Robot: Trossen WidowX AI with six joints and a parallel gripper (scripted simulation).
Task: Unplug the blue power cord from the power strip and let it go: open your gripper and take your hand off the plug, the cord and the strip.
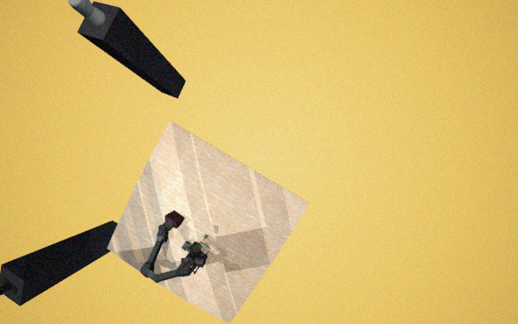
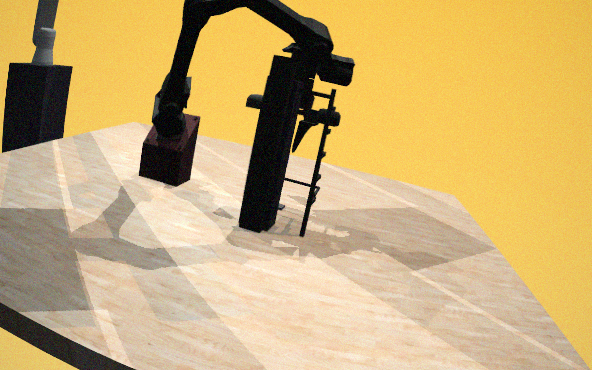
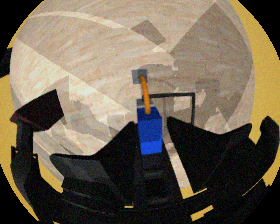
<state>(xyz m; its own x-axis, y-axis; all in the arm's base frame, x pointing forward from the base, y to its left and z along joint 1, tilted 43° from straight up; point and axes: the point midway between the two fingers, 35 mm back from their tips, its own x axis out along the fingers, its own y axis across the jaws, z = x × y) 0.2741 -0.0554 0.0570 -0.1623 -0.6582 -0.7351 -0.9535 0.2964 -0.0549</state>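
Note:
The blue plug (image 3: 150, 131) is between my two fingers in the wrist view, with bare gaps at both sides. An orange cord (image 3: 145, 95) runs from it to a small grey block (image 3: 139, 76). The black power strip (image 2: 265, 150) (image 3: 155, 175) stands upright like a post in the exterior view. The plug is in line with it; how deep it sits cannot be told. My gripper (image 3: 150, 123) is partly open and holds nothing. In the exterior view it is beside the upper part of the strip, one finger pointing down and the other hidden.
A thin black frame (image 2: 313, 190) (image 3: 193, 107) stands beside the strip, joined by crossbars. The arm's dark red base block (image 1: 174, 219) (image 2: 165, 160) stands on the wood-patterned table (image 1: 234, 188) (image 2: 268, 310). Large black posts (image 1: 140, 52) (image 1: 59, 263) are beyond the table edges.

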